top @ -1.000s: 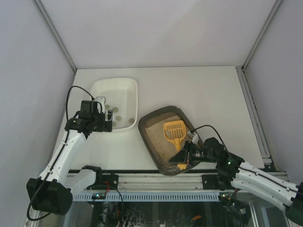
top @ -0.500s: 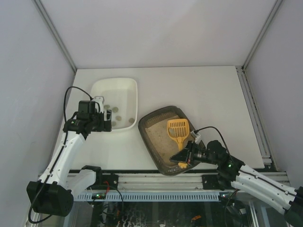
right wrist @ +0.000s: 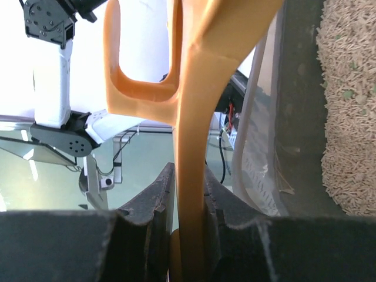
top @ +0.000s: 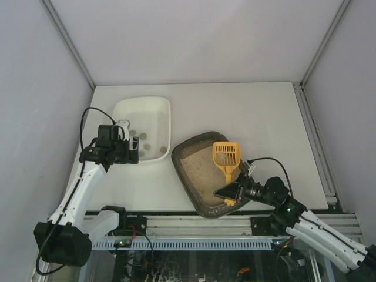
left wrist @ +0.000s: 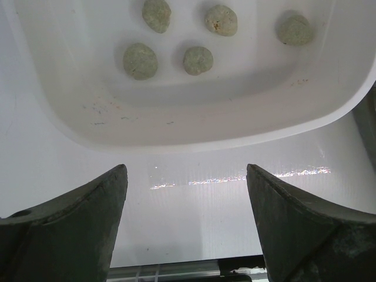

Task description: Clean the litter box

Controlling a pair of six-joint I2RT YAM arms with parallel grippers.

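Observation:
The dark brown-grey litter box (top: pixel 183 148) with pale beige litter lies near the table's front middle; its wall and litter show in the right wrist view (right wrist: pixel 296 117). My right gripper (top: pixel 230 194) is shut on the handle of the yellow slotted scoop (top: pixel 226 155), whose head is over the box's far right rim. The handle runs up between the jaws in the right wrist view (right wrist: pixel 194 176). My left gripper (top: pixel 134 154) is open and empty at the near edge of the white tray (top: pixel 123 111), over bare table (left wrist: pixel 188 200).
The white tray (left wrist: pixel 194 126) holds several grey-green clumps (left wrist: pixel 140 60). Grey walls enclose the table on three sides. A rail (top: pixel 194 218) runs along the front edge, under the litter box's near end.
My right gripper has moved slightly right and away from the front, and the scoop's head has swung right and away, from over the litter to over the box's far right rim. The left arm has barely moved.

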